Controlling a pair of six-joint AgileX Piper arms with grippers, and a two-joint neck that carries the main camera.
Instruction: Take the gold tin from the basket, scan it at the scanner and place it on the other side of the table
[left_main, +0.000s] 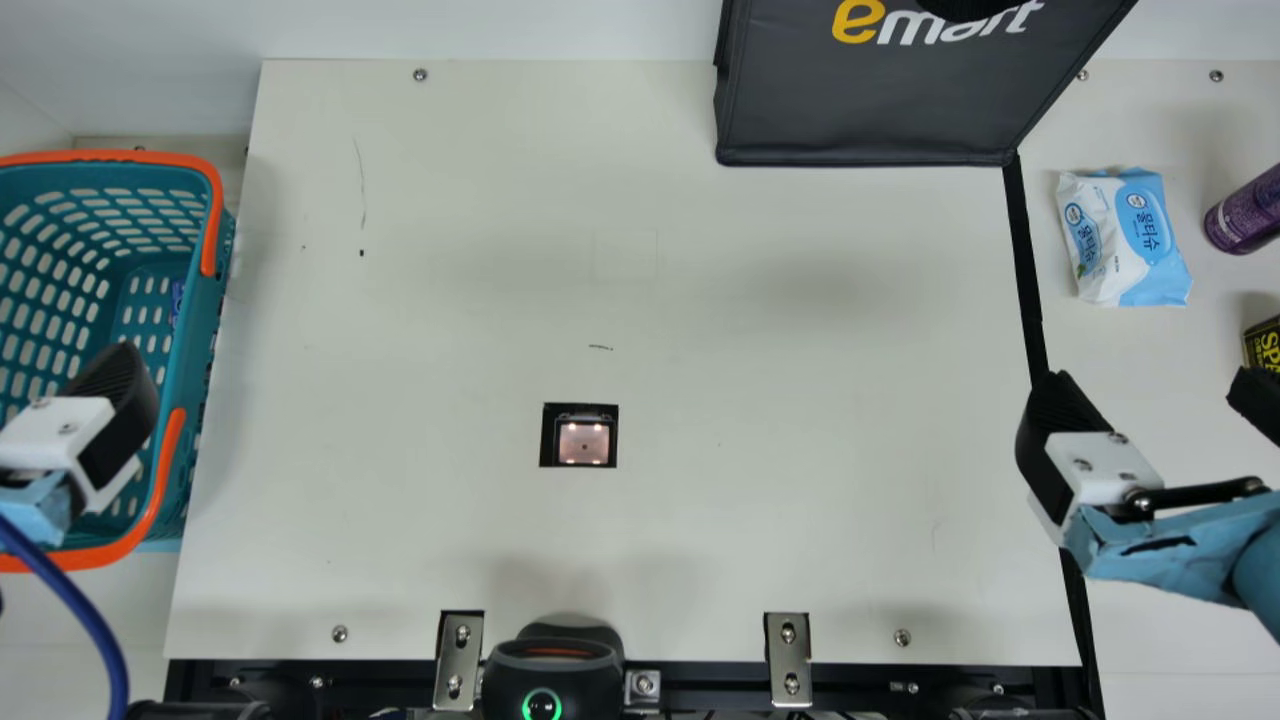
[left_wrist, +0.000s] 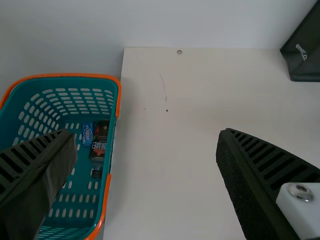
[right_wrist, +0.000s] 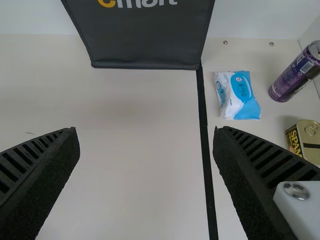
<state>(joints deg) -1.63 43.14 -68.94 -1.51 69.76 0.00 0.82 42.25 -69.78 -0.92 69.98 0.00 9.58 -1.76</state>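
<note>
Gold tin (right_wrist: 306, 141) out of basket (left_main: 195, 320), sitting right of black strip (right_wrist: 204, 145) on surface (left_main: 800, 400); placing looks done, scan can't be confirmed, left fingers (left_wrist: 265, 175) and right fingers (right_wrist: 257, 167) spread, empty, two items left in basket.

From here I'm seeing a black bag (left_main: 860, 110) standing at the far side and a blue-and-white wipes pack (left_main: 1125, 240) lying near a purple can (left_main: 1245, 212); farther left, a blue packet (left_wrist: 87, 134) is resting beside a dark bottle (left_wrist: 99, 142).
</note>
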